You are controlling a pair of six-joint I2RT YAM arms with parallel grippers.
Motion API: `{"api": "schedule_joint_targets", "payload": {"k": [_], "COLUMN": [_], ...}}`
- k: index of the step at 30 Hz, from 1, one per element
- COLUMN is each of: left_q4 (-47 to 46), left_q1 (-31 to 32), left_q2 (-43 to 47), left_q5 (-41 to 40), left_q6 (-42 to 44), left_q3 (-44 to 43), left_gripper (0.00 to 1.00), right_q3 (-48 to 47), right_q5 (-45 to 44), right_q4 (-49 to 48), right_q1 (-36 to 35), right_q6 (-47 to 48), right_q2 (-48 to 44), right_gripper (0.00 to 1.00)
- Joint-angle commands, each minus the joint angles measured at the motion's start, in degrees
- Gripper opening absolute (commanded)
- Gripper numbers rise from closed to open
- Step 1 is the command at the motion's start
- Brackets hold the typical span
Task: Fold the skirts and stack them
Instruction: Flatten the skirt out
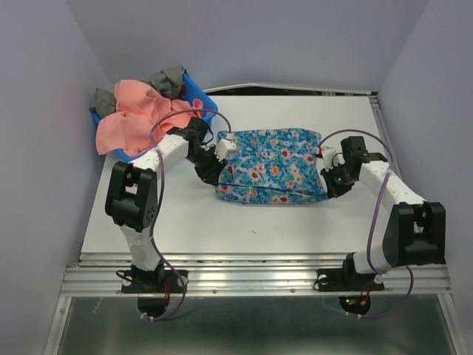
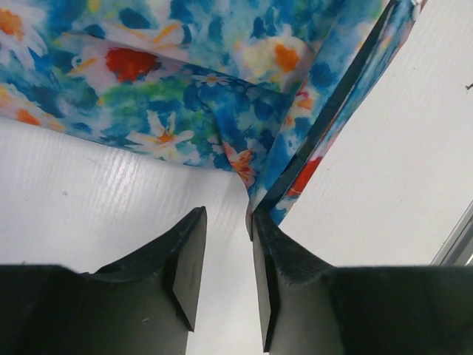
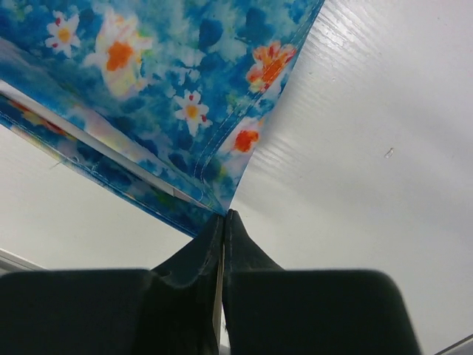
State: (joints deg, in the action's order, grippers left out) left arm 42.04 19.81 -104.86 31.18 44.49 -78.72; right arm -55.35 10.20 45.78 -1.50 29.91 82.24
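Observation:
The bright blue flowered skirt point(image 1: 273, 166) lies folded in the middle of the table. My left gripper point(image 1: 222, 151) is at its left edge. In the left wrist view that gripper point(image 2: 228, 218) stands open: bare table shows between the fingers, and a corner of the skirt point(image 2: 222, 111) just touches the right fingertip point(image 2: 260, 222). My right gripper point(image 1: 323, 159) is at the skirt's right edge. In the right wrist view it point(image 3: 225, 216) is shut on the corner of the blue skirt point(image 3: 170, 89). The salmon-pink skirt point(image 1: 140, 118) lies heaped in the basket.
A blue plastic basket point(image 1: 203, 95) stands at the back left, right behind my left arm. It also holds grey cloth point(image 1: 170, 80). Pale walls close in the table on the left, back and right. A metal rail point(image 1: 259, 277) runs along the near edge.

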Motion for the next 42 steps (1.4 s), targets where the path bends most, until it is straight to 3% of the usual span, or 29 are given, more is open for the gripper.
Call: {"api": "schedule_joint_targets", "payload": {"k": [1, 2, 4, 8, 9, 10, 12, 13, 14, 15, 16, 17, 19, 21, 22, 26, 30, 33, 36, 42], "left_q4": [4.98, 5.24, 5.51, 4.45, 4.37, 4.54, 5.24, 5.77, 5.86, 4.73, 3.24, 0.96, -4.48, -11.7, -15.03, -15.24, -12.78, -14.53, -16.02, -20.77], "left_q1": [-3.82, -3.73, -3.82, -4.69, -5.04, -6.18, -7.33, -7.85, -7.95, -7.95, -7.95, -7.86, -7.95, -7.95, -7.95, -7.86, -8.04, -7.95, -7.95, -6.9], "left_q2": [5.18, 5.54, 6.59, 5.81, 4.59, 1.44, -2.52, -6.63, -8.33, -10.78, -11.15, -10.55, -7.66, -0.72, 3.74, 10.54, 16.95, 24.07, 29.78, 29.37], "left_q5": [-18.88, -18.53, -17.74, -17.72, -18.08, -18.0, -17.47, -17.47, -17.9, -18.95, -18.96, -20.35, -21.59, -20.81, -20.02, -19.58, -19.67, -19.58, -20.98, -17.99], "left_q6": [2.0, 2.09, 2.44, -0.45, -2.81, -4.57, -8.35, -11.59, -12.84, -14.85, -14.87, -16.52, -18.03, -18.3, -18.39, -19.26, -20.93, -22.86, -26.11, -27.26], "left_q3": [2.6, 2.52, 1.12, -10.54, -15.19, -25.85, -38.64, -51.58, -57.28, -66.21, -66.3, -68.56, -64.74, -53.16, -45.64, -35.04, -27.91, -20.88, -16.39, -11.02], "left_gripper": [0.31, 0.13, 0.0, 0.0, 0.0, 0.0, 0.0, 0.0, 0.0, 0.0, 0.0, 0.0, 0.0, 0.0, 0.0, 0.0, 0.0, 0.0, 0.0, 0.0], "right_q3": [-1.59, -2.21, -4.84, -13.88, -20.78, -25.2, -35.3, -46.57, -52.52, -64.58, -64.7, -76.1, -84.36, -85.72, -83.62, -66.58, -56.2, -54.95, -55.74, -51.18], "right_q5": [-20.39, -20.22, -20.13, -21.53, -22.84, -23.2, -24.08, -24.52, -25.04, -25.22, -25.4, -25.92, -26.45, -26.98, -26.98, -26.37, -26.89, -27.07, -29.18, -28.74], "right_q4": [3.88, 3.97, 3.79, 1.69, 1.42, 1.24, 1.42, 2.11, 2.82, 5.26, 5.28, 7.81, 9.41, 9.16, 8.2, 4.77, 7.13, 9.15, 10.29, 4.68], "right_q1": [4.22, 4.22, 4.22, 4.22, 4.22, 4.92, 6.24, 7.37, 7.39, 8.17, 8.18, 8.7, 8.7, 8.7, 8.7, 8.7, 8.7, 8.7, 8.7, 8.7], "right_q6": [1.82, 1.47, 0.5, 0.5, 0.5, -0.2, -1.08, -1.52, -1.61, -1.61, -1.61, -1.44, -0.82, -0.21, -0.29, -0.29, -0.9, -0.91, -0.38, -0.55], "right_q2": [-2.17, -2.17, -2.34, 0.46, 2.03, 5.88, 10.64, 15.45, 17.85, 22.74, 22.79, 26.88, 29.46, 28.26, 26.85, 15.96, 7.6, 2.76, 1.7, 5.63], "right_gripper": [0.01, 0.01, 0.01, 0.01, 0.01, 0.01, 0.01, 0.01, 0.01, 0.01, 0.01, 0.01, 0.01, 0.01, 0.01, 0.01, 0.01, 0.01, 0.01, 0.01]}}
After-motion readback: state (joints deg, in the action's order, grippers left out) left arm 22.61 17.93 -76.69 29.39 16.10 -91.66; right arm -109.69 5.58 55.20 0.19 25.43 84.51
